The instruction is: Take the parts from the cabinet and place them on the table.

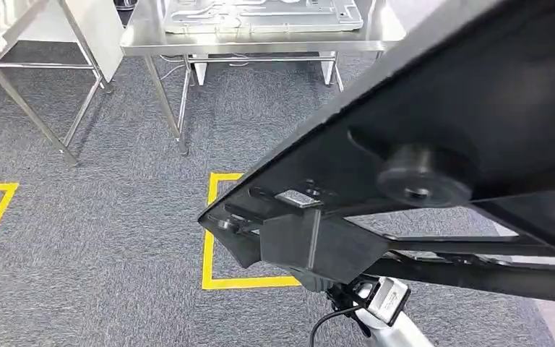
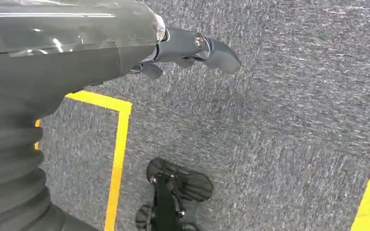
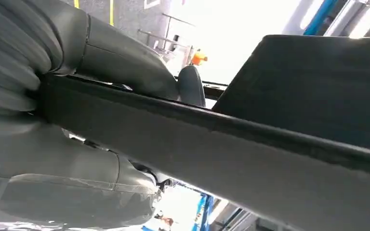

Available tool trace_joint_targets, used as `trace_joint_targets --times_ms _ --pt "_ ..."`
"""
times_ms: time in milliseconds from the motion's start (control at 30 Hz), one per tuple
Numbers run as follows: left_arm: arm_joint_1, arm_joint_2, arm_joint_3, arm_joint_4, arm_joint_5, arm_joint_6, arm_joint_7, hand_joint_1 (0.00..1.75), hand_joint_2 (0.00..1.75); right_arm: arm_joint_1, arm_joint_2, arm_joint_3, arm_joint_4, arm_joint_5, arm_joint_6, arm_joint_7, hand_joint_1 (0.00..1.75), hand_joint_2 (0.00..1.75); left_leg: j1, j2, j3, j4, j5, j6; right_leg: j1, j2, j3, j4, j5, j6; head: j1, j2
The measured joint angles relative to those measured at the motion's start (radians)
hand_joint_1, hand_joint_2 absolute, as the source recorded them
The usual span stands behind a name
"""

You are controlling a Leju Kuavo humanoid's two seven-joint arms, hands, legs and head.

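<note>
Right hand (image 3: 125,72) grips black flat part (image 1: 433,116) by its edge.
Matte angular panel with round boss; left hand (image 2: 192,48) released over grey carpet (yellow tape); steel worktop (image 1: 144,36) ahead.

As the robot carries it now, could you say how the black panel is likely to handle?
The black panel looks stiff: its long edges run straight with no sag. It is broad and gripped at one edge by the right robot hand, so it may lever or twist. The smooth surface could slip.
</note>
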Motion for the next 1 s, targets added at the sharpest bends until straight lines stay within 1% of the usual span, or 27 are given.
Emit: trace_joint_targets --times_ms 33,67,100,167,200,233,267,300,333,367,400,433,467,500,533,567,633,667,700,733,767,833,867,900,933,967,1000 --pt "0.0 0.0 0.0 0.0 0.0 0.0 0.0 0.0 1.75 0.0 0.0 0.0 0.0 0.0 0.0 0.0 1.75 1.75 0.0 0.0 0.002 0.0 -0.003 -0.004 0.001 -0.005 0.024 -0.057 0.005 -0.004 0.0 0.0" --pt "-0.001 0.0 0.0 0.0 0.0 0.0 0.0 0.0 1.75 -0.001 0.0 0.0 0.0 0.0 0.0 0.0 1.75 1.75 -0.007 0.0 -0.001 0.005 -0.006 -0.011 0.009 -0.004 0.03 -0.07 -0.004 -0.008 0.0 0.0" --pt "-0.001 0.0 0.0 0.0 0.0 0.0 0.0 0.0 1.75 0.0 0.0 0.0 -0.003 0.0 0.001 -0.001 1.75 1.75 -0.005 0.001 -0.002 0.002 -0.006 -0.016 0.009 -0.002 0.027 -0.067 -0.003 -0.013 0.0 0.0" --pt "-0.001 0.0 0.0 0.0 -0.004 -0.003 -0.002 0.0 1.75 0.003 0.0 -0.003 -0.006 0.0 0.005 -0.002 1.75 1.75 -0.003 0.004 0.004 -0.004 -0.008 -0.028 0.014 0.002 0.028 -0.068 -0.007 -0.026 0.0 0.0" --pt "-0.004 0.0 0.0 0.0 -0.005 -0.005 -0.003 0.0 1.75 0.004 0.0 -0.003 -0.01 0.001 0.006 -0.002 1.75 1.75 -0.004 0.005 0.005 -0.003 -0.014 -0.036 0.008 0.003 0.038 -0.078 -0.003 -0.033 0.0 0.0" --pt "-0.005 0.0 0.0 0.0 -0.006 -0.007 -0.004 0.0 1.75 0.005 0.0 -0.003 -0.013 0.003 0.007 -0.003 1.75 1.75 0.001 0.004 0.002 0.02 -0.023 -0.039 0.006 0.002 0.046 -0.085 -0.003 -0.039 0.0 0.0" --pt "-0.007 0.0 0.0 0.0 -0.006 -0.008 -0.005 0.0 1.75 0.004 0.0 -0.005 -0.014 0.004 0.009 -0.005 1.75 1.75 0.002 0.003 -0.024 0.075 -0.054 -0.041 0.006 -0.001 0.051 -0.086 -0.006 -0.046 0.0 0.0" --pt "-0.007 0.0 0.0 0.0 -0.007 -0.008 -0.006 0.0 1.75 0.005 0.0 -0.005 -0.016 0.005 0.011 -0.008 1.75 1.75 0.002 0.002 -0.066 0.157 -0.089 -0.043 0.007 -0.001 0.054 -0.085 -0.009 -0.051 0.0 0.0" --pt "-0.006 0.0 0.001 0.0 -0.009 -0.008 -0.006 0.0 1.75 0.008 0.0 -0.005 -0.016 0.006 0.012 -0.008 1.75 1.75 0.002 0.002 -0.117 0.25 -0.124 -0.046 0.009 -0.001 0.057 -0.085 -0.012 -0.053 0.0 0.0" --pt "-0.004 0.0 0.001 0.0 -0.009 -0.008 -0.006 0.0 1.75 0.012 0.0 -0.005 -0.016 0.008 0.013 -0.007 1.75 1.75 0.002 0.002 -0.157 0.314 -0.137 -0.047 0.01 0.0 0.059 -0.084 -0.015 -0.053 0.0 0.0" --pt "-0.004 0.0 0.001 0.0 -0.011 -0.009 -0.006 0.0 1.75 0.015 0.0 -0.005 -0.016 0.01 0.013 -0.008 1.75 1.75 0.002 0.002 -0.178 0.331 -0.125 -0.048 0.011 0.002 0.062 -0.083 -0.018 -0.053 0.0 0.0" --pt "-0.004 0.0 0.001 0.0 -0.014 -0.009 -0.006 0.0 1.75 0.016 0.0 -0.005 -0.016 0.01 0.013 -0.008 1.75 1.75 0.002 0.002 -0.171 0.299 -0.089 -0.046 0.011 0.004 0.067 -0.083 -0.023 -0.052 0.0 0.0" --pt "-0.004 0.0 0.001 0.0 -0.015 -0.01 -0.006 0.0 1.75 0.016 0.0 -0.005 -0.016 0.011 0.012 -0.008 1.75 1.75 0.002 0.002 -0.142 0.225 -0.036 -0.044 0.011 0.005 0.075 -0.082 -0.029 -0.05 0.0 0.0" --pt "-0.005 0.0 0.001 0.0 -0.015 -0.01 -0.006 0.0 1.75 0.016 0.0 -0.005 -0.016 0.012 0.012 -0.008 1.75 1.75 0.002 0.002 -0.1 0.127 0.02 -0.039 0.011 0.006 0.085 -0.081 -0.036 -0.048 0.0 0.0" --pt "-0.005 0.001 0.002 0.0 -0.015 -0.01 -0.006 0.0 1.75 0.016 0.0 -0.005 -0.016 0.013 0.012 -0.009 1.75 1.75 0.002 0.002 -0.065 0.045 0.056 -0.034 0.011 0.006 0.092 -0.08 -0.043 -0.045 0.0 0.0" --pt "-0.006 0.0 0.002 0.0 -0.015 -0.01 -0.006 0.0 1.75 0.015 0.0 -0.006 -0.017 0.014 0.012 -0.009 1.75 1.75 -0.006 0.0 -0.048 0.019 0.035 -0.029 0.02 0.007 0.092 -0.076 -0.05 -0.036 0.0 0.0" --pt "-0.008 0.0 0.002 0.0 -0.015 -0.009 -0.005 0.0 1.75 0.016 0.0 -0.006 -0.017 0.015 0.012 -0.009 1.75 1.75 -0.007 -0.001 -0.048 0.014 0.026 -0.014 0.017 0.009 0.094 -0.083 -0.052 -0.026 0.0 0.0" --pt "-0.007 0.0 0.002 0.0 -0.015 -0.008 -0.005 0.0 1.75 0.017 0.0 -0.006 -0.017 0.015 0.012 -0.01 1.75 1.75 -0.003 -0.001 -0.046 0.009 0.025 -0.007 0.018 0.009 0.094 -0.069 -0.042 -0.016 0.0 0.0" --pt "-0.007 0.0 0.003 0.0 -0.015 -0.007 -0.005 0.0 1.75 0.016 0.0 -0.007 -0.017 0.015 0.012 -0.01 1.75 1.75 -0.001 -0.003 -0.037 0.007 0.024 0.0 0.018 0.009 0.097 -0.068 -0.046 -0.01 0.0 0.0" --pt "-0.007 0.0 0.003 0.0 -0.015 -0.007 -0.005 0.0 1.75 0.016 0.0 -0.007 -0.017 0.015 0.012 -0.01 1.75 1.75 0.001 -0.003 -0.031 0.003 0.024 0.004 0.014 0.006 0.094 -0.052 -0.06 -0.005 0.0 0.0" --pt "-0.009 0.0 0.003 0.0 -0.015 -0.007 -0.005 0.0 1.75 0.014 0.0 -0.008 -0.018 0.016 0.012 -0.01 1.75 1.75 0.002 -0.002 -0.027 0.003 0.021 0.008 0.014 0.005 0.07 -0.007 -0.086 0.0 0.0 0.0" --pt "-0.009 0.0 0.004 0.0 -0.015 -0.007 -0.005 0.0 1.75 0.016 0.0 -0.008 -0.018 0.016 0.012 -0.01 1.75 1.75 0.0 -0.002 -0.025 0.003 0.015 0.012 0.009 0.004 -0.025 0.157 -0.162 0.006 0.0 0.0" --pt "-0.008 0.0 0.005 0.0 -0.015 -0.007 -0.005 0.0 1.75 0.018 0.0 -0.008 -0.018 0.016 0.012 -0.01 1.75 1.75 -0.001 -0.002 -0.024 0.004 0.011 0.012 0.008 0.004 -0.067 0.22 -0.181 0.005 0.0 0.0" --pt "-0.007 0.0 0.005 0.0 -0.015 -0.007 -0.005 0.0 1.75 0.021 0.0 -0.008 -0.018 0.016 0.012 -0.01 1.75 1.75 -0.001 -0.002 -0.02 0.004 0.008 0.011 0.007 0.004 -0.092 0.246 -0.176 0.007 0.0 0.0" --pt "-0.006 0.0 0.005 0.0 -0.016 -0.007 -0.005 0.0 1.75 0.022 0.0 -0.008 -0.018 0.016 0.012 -0.01 1.75 1.75 -0.001 -0.002 -0.014 0.004 0.003 0.01 0.006 0.003 -0.091 0.223 -0.147 0.005 0.0 0.0" --pt "-0.005 0.0 0.006 0.0 -0.016 -0.007 -0.005 0.0 1.75 0.022 0.0 -0.008 -0.018 0.016 0.012 -0.01 1.75 1.75 -0.001 -0.003 -0.005 0.004 -0.002 0.008 0.006 0.003 -0.071 0.161 -0.1 0.003 0.0 0.0" --pt "-0.005 0.0 0.006 0.0 -0.015 -0.007 -0.005 0.0 1.75 0.022 0.0 -0.008 -0.018 0.016 0.012 -0.01 1.75 1.75 -0.001 -0.004 0.007 0.004 -0.009 0.006 0.006 0.002 -0.032 0.065 -0.04 0.0 0.0 0.0"
